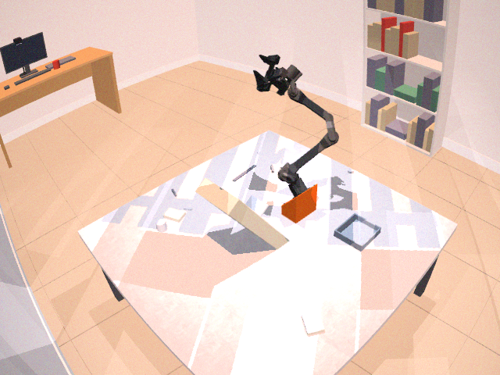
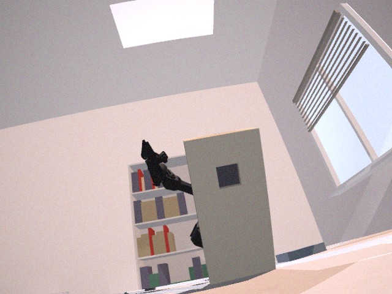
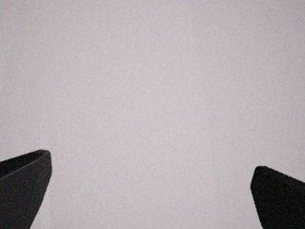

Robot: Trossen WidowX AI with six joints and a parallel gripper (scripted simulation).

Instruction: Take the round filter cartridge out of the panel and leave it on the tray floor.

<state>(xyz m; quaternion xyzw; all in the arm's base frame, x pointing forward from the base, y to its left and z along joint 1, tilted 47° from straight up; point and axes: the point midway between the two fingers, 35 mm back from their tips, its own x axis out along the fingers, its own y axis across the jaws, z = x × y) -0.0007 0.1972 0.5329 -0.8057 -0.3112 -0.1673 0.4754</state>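
The service panel [image 1: 242, 213] [image 2: 234, 215] stands upright on the table. The exterior view shows its grey-green side with a dark square in it; no slotted face shows. The round filter cartridge cannot be made out in any view. The tray [image 1: 368, 243] [image 2: 301, 253] is a low, square blue-grey box on the table, to the right of the panel in the top view, and its floor looks bare. My gripper [image 1: 256, 63] [image 2: 144, 141] [image 3: 154, 172] is open and empty, raised high above the table, with only a plain pale surface in front of it in the wrist view.
An orange block [image 1: 298, 206] stands by the arm's base, between panel and tray. A small pale cylinder [image 1: 161, 226], a cream block [image 1: 174, 214] and a dark rod [image 1: 244, 173] lie left of or behind the panel. A white block [image 1: 312, 324] lies near the front edge.
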